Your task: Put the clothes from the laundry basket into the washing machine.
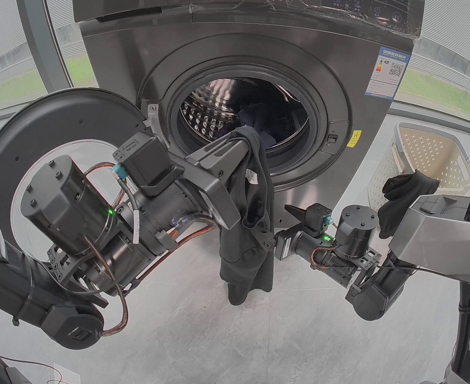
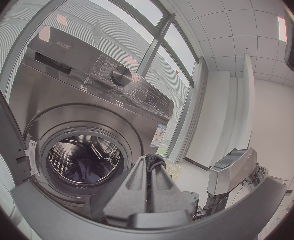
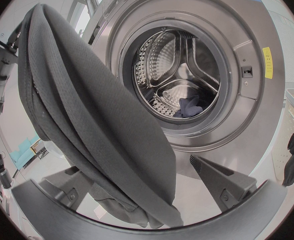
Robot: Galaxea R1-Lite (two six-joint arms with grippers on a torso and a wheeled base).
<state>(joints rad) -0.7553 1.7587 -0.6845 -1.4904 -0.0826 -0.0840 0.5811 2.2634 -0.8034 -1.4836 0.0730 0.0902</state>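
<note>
Hanging from the left gripper [image 1: 241,141], a dark garment [image 1: 248,225] droops before the washing machine [image 1: 139,65], at about six o'clock of its round opening in the head view. The jaws are clamped on the cloth's top fold. The machine's door [image 1: 59,129] stands swung open at nine o'clock of the opening, and a dark blue piece [image 1: 261,126] lies inside the drum [image 1: 213,113]. The right gripper [image 1: 267,239] sits low against the garment's hanging part, at five o'clock of the left one. The laundry basket [image 1: 443,150] stands on the floor at four o'clock of the opening, with another dark piece [image 1: 405,190] draped over its near rim.

From the left wrist, the left gripper [image 2: 152,165] shows both fingers pressed together on a bunch of dark cloth, with the open drum [image 2: 83,160] beyond.

From the right wrist, the dark garment [image 3: 97,117] hangs across the right gripper [image 3: 130,174]. Its jaws stand wide apart, with the cloth between them and well clear of one finger [image 3: 220,180]. Beyond, the drum [image 3: 173,67] holds the dark blue piece [image 3: 188,106], and the laundry basket [image 3: 292,117] stands beside the machine.
</note>
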